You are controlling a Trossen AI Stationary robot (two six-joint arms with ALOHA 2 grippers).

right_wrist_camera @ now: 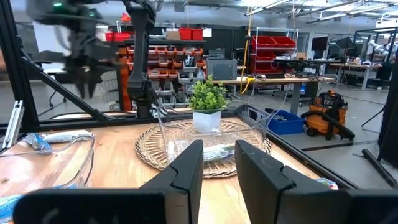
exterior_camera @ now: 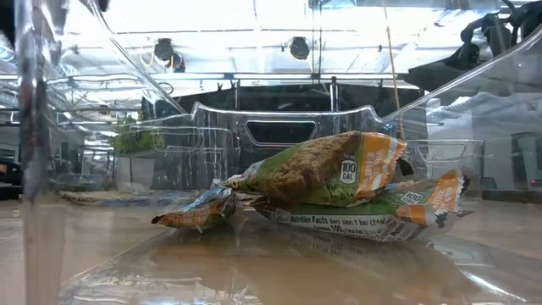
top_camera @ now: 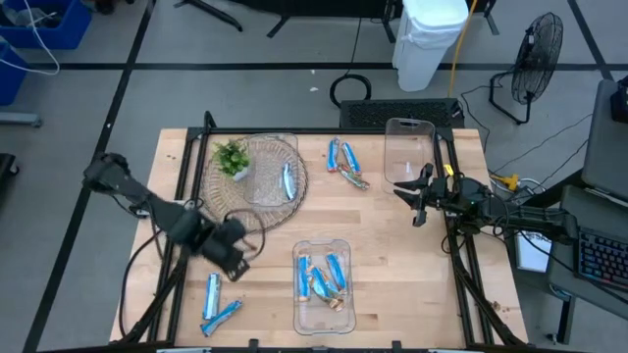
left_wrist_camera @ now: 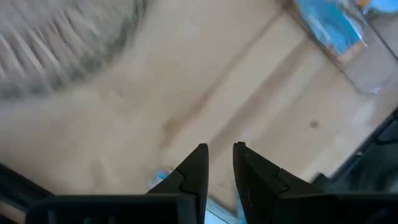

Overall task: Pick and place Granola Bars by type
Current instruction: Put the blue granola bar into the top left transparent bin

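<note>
Left tool (top_camera: 234,257) slightly parted, empty, above counter (top_camera: 392,275) near two loose bars (top_camera: 216,306). Right tool (top_camera: 412,196) slightly parted, empty, beside empty bin (top_camera: 409,149). Front tray (top_camera: 322,284): several bars (top_camera: 321,276). Tray on mat (top_camera: 270,169): one bar (top_camera: 287,180). More bars (top_camera: 345,162) loose mid-counter.

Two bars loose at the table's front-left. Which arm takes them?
Left. Its gripper hangs just above those two bars; the right gripper waits far across by the empty clear container.
</note>
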